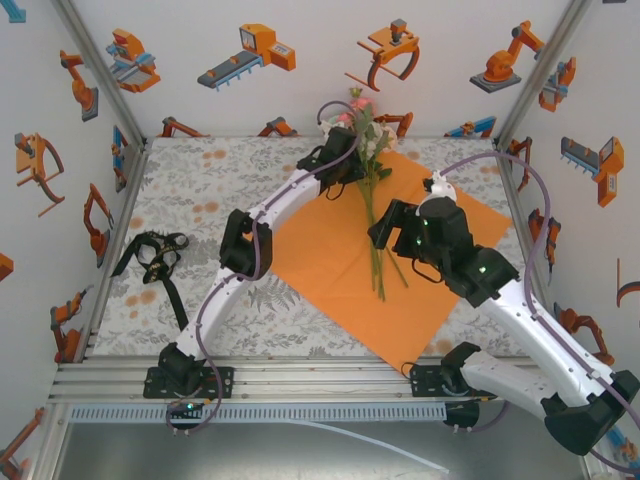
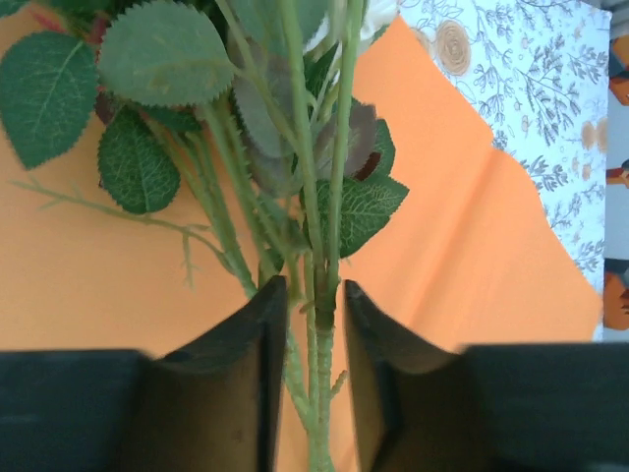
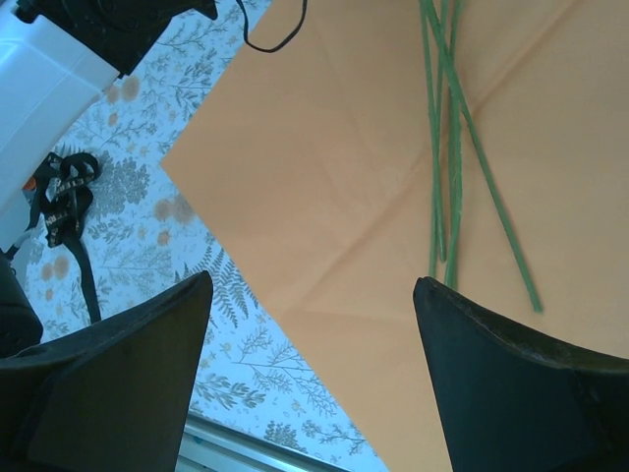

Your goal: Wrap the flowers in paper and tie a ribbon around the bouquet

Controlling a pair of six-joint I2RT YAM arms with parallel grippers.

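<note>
**Resting flowers on the flat sheet, with wrapping and tying both waiting**

Straddling the stems of the flowers (image 2: 162,54) with the left gripper (image 2: 314,324), jaws set narrow, and showing thin slivers of orange between pads and stems, so probably not clamping them. Spreading leaves and blooms beyond those fingertips and trailing the long stems back beneath that wrist, all but the blooms lying on the paper (image 1: 320,255).

Hovering the right gripper (image 3: 313,283) wide and empty above the same sheet, with the stem ends lying beyond its fingertips toward one finger and a corner of the paper off toward the other.

Judging as done: spreading the paper flat and laying the flowers across it.

Judging as not yet begun: folding or rolling the paper around the stems, going by a sheet showing no raised edge and no cone.

Leaving the ribbon (image 1: 158,252) in a loose heap on the tablecloth (image 1: 200,180), well apart from both grippers and off beyond the left arm, touching neither paper nor flowers, so tying is waiting too.
</note>
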